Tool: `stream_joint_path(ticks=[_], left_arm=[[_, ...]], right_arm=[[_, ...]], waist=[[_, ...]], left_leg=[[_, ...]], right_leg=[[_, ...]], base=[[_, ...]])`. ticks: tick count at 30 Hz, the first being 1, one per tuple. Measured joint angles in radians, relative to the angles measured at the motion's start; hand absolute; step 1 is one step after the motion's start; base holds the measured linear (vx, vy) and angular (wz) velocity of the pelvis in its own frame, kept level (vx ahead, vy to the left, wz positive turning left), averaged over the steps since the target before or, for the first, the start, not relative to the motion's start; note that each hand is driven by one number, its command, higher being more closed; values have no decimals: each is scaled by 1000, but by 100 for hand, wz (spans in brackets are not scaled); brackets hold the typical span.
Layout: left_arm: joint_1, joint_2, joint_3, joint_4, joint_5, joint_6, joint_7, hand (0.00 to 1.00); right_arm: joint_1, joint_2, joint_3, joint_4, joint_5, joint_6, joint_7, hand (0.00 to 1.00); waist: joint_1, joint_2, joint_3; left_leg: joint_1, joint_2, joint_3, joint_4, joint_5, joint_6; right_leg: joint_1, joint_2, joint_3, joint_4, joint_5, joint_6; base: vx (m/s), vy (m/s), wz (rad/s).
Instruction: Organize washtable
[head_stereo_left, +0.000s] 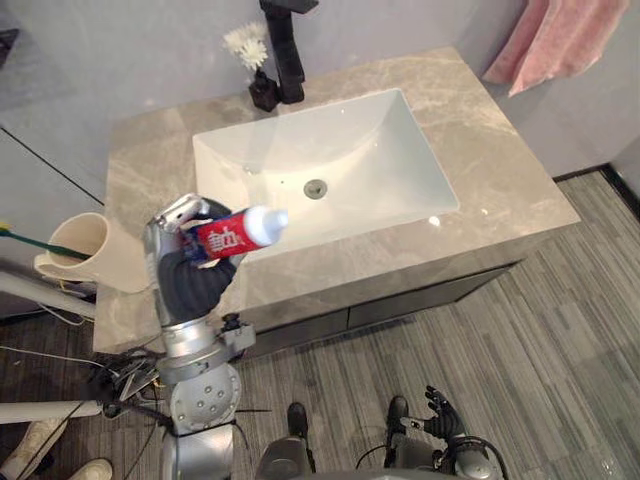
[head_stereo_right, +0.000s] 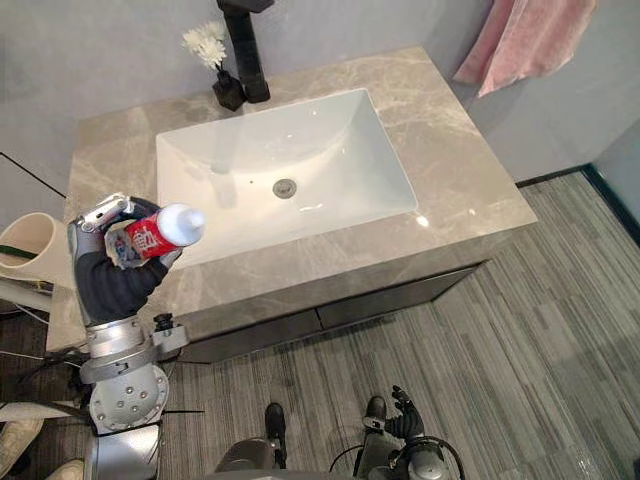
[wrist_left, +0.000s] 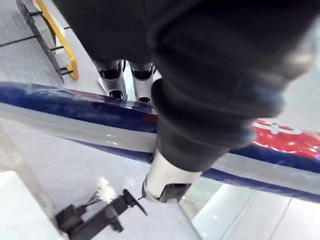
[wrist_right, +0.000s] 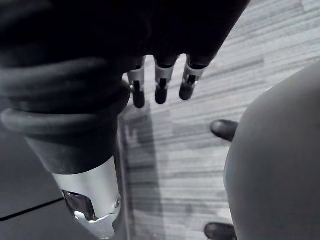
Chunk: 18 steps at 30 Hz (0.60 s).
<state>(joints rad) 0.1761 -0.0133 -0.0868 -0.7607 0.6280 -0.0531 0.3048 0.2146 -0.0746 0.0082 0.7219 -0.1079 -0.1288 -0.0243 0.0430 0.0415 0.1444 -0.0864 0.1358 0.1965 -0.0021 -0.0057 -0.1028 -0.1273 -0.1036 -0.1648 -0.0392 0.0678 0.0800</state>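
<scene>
The left hand (head_stereo_left: 190, 275) grips the tube (head_stereo_left: 232, 236) over the worktop's (head_stereo_left: 500, 170) front left corner; the right hand (head_stereo_left: 440, 410) hangs low, fingers relaxed. If the cup (head_stereo_left: 90, 245) at the left edge is the goal, turn the tube upright before lowering it in.

The sink (head_stereo_left: 350, 150) lies in the middle of the desk (head_stereo_left: 500, 190), with the faucet (head_stereo_left: 285, 45) behind it and the flower vase (head_stereo_left: 264, 92) just left of the faucet. The cup (head_stereo_left: 90, 250) is on the desk's left end. The left hand (head_stereo_left: 190, 270) grips the toothpaste tube (head_stereo_left: 235, 233) over the front-left edge.
</scene>
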Motion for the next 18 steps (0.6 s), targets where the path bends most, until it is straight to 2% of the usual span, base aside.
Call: stream_joint_path(ticks=[7,9,11,14,16,18], left_arm=[[-48,20,-109,66,-9,-4,-38,100],[-48,35,-129,68,-9,-9,-48,100],[-53,49,-139,73,-8,-17,-65,100],[-89,65,-150,116,-5,-26,-78,100],[-104,80,-151,136,4,-36,-93,100],[-103,99,-151,137,4,-43,-109,100]], right_arm=[[14,-7,23,-39,9,19,3,0],[69,-11,54,-155,56,24,15,0],[137,-13,89,-380,120,22,53,0],[180,-21,85,-619,195,17,114,0],[185,-33,37,-820,351,-8,194,0],[173,-21,-34,-947,475,-25,235,0]], waist=[[-11,8,-27],[-14,9,-49],[-28,8,-63],[-33,3,-85],[-39,-10,-96],[-52,-18,-107]], left_leg=[[46,2,12,-6,0,0],[54,4,27,-15,1,-2],[79,7,42,-20,-1,-4],[89,8,53,-21,-4,-8],[100,8,54,-21,-6,-8],[101,7,53,-22,-7,-8]], right_leg=[[37,4,9,-3,0,0],[38,8,17,-11,0,0],[54,13,32,-18,1,-1],[58,15,42,-19,1,-1],[63,17,53,-19,1,-1],[65,16,53,-19,1,0]], base=[[-9,-9,-4],[-3,-19,-15],[22,-19,-20],[1,-8,-13],[-1,-7,-11],[0,-2,2]])
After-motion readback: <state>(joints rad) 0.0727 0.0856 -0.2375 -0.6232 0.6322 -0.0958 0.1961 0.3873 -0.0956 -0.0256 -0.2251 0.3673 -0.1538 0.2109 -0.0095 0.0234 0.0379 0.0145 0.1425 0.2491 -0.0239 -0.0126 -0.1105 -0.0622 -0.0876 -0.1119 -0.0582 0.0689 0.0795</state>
